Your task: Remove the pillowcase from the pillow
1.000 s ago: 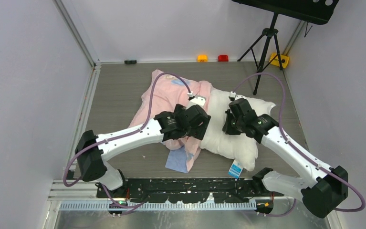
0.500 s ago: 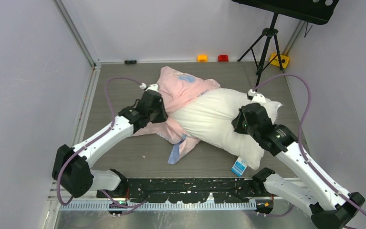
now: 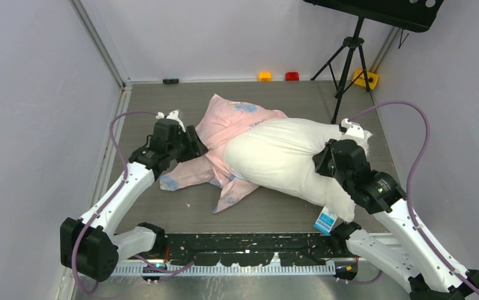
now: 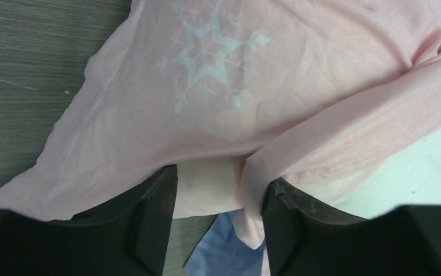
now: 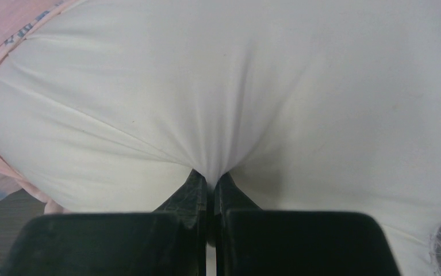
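Note:
The white pillow (image 3: pixel 280 159) lies across the table's middle, its blue-and-white tag (image 3: pixel 325 220) at the near right corner. The pink pillowcase (image 3: pixel 237 122) covers only its far left end and trails onto the table with blue patches. My right gripper (image 3: pixel 324 164) is shut on a pinch of the pillow (image 5: pixel 235 86), the fabric puckering at its tips (image 5: pixel 211 181). At the pillowcase's left side my left gripper (image 3: pixel 194 147) stands open, and pink cloth (image 4: pixel 206 115) drapes over and between its spread fingers (image 4: pixel 218 201). A fold rests against the right finger.
A black tripod (image 3: pixel 348 62) stands at the back right, close behind the pillow's far end. Orange (image 3: pixel 265 76), red (image 3: pixel 292 76) and yellow (image 3: pixel 365 78) blocks and a small black piece (image 3: pixel 171 80) line the back wall. Walls close in on both sides.
My left gripper swept left across the table and the pillowcase slid leftward off more of the pillow. My right gripper drew the pillow right and up.

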You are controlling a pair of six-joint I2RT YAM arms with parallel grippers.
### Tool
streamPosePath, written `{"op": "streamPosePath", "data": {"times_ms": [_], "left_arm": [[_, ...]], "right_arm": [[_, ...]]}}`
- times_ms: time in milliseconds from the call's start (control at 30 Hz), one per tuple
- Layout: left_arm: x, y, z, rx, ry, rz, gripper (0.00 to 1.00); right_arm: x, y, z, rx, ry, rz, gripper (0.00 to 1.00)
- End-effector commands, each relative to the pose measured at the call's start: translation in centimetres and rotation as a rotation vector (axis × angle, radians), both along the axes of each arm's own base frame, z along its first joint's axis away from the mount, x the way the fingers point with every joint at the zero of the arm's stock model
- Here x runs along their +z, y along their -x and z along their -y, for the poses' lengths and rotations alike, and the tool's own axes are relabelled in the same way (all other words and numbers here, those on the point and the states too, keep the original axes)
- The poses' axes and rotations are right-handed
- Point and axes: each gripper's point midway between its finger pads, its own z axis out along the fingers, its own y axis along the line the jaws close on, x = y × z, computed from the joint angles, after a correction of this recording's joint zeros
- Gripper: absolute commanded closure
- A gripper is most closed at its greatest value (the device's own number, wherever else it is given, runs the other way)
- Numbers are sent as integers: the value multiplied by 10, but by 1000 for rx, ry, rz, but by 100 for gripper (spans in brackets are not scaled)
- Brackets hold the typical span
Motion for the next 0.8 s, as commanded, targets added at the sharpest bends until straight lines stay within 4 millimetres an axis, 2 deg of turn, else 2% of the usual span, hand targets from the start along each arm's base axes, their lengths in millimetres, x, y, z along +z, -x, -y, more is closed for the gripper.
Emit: {"op": "streamPosePath", "data": {"times_ms": [0, 100, 167, 267, 400, 433, 533, 633, 700, 767], "left_arm": [[20, 2, -8, -55, 0, 59, 34], [26, 8, -9, -70, -12, 57, 21], [29, 10, -18, -51, -44, 48, 18], [31, 12, -42, 42, -87, 14, 15], [27, 23, -71, 126, -51, -41, 12], [25, 27, -72, 119, -44, -54, 12], [20, 43, -63, 27, -25, -97, 9], [21, 57, -38, -153, 48, -100, 1], [21, 64, -21, -253, 120, -103, 0], [16, 67, -13, -297, 129, -117, 0]], "right_arm": [[40, -15, 31, -165, 12, 138, 100], [37, -17, 34, -186, 26, 136, 100], [34, -17, 40, -221, 47, 131, 100], [32, -17, 52, -275, 82, 131, 100], [30, -16, 54, -281, 94, 128, 100], [29, -16, 54, -281, 95, 124, 100], [26, -16, 53, -276, 95, 118, 100], [25, -18, 52, -271, 108, 113, 100], [27, -20, 52, -270, 119, 117, 100], [29, -22, 53, -272, 129, 123, 100]]}}
